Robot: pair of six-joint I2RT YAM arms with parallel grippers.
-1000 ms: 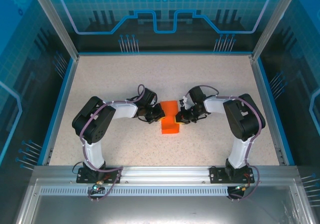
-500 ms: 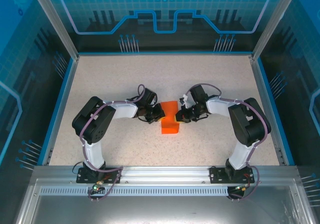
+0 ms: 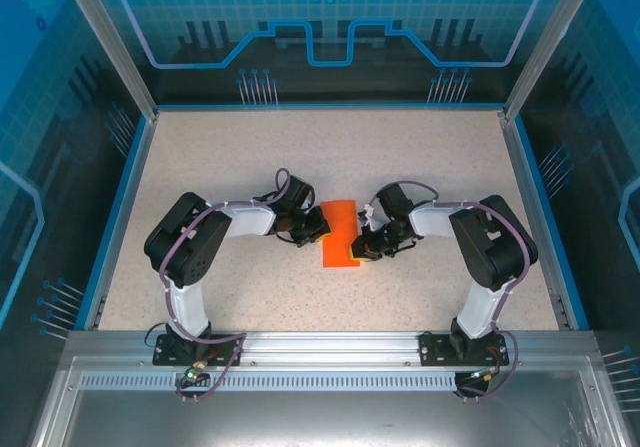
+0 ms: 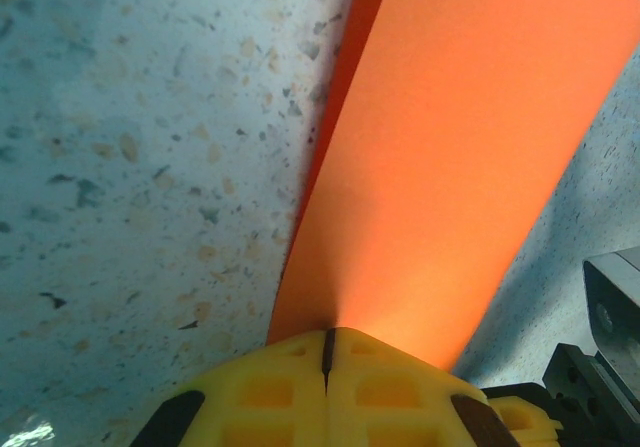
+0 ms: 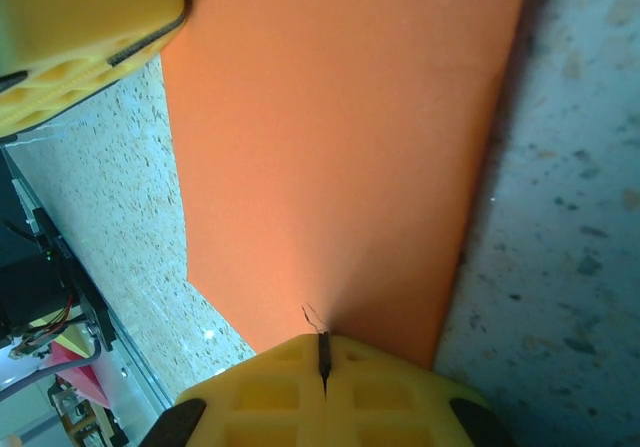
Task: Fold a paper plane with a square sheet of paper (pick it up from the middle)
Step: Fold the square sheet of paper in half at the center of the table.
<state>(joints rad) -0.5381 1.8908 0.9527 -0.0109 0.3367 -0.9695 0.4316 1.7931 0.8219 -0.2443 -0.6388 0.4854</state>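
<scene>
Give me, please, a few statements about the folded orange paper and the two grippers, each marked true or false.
1. The thin bright orange sheet of paper sits between the left gripper and the right gripper. True.
2. The left gripper hangs wide open above the paper. False: its yellow fingers are closed on the paper's edge.
3. The right gripper is shut on the paper. True.
4. The paper rests against the blue rim at the far side. False: it is near the middle of the speckled table, well away from every rim.
</scene>
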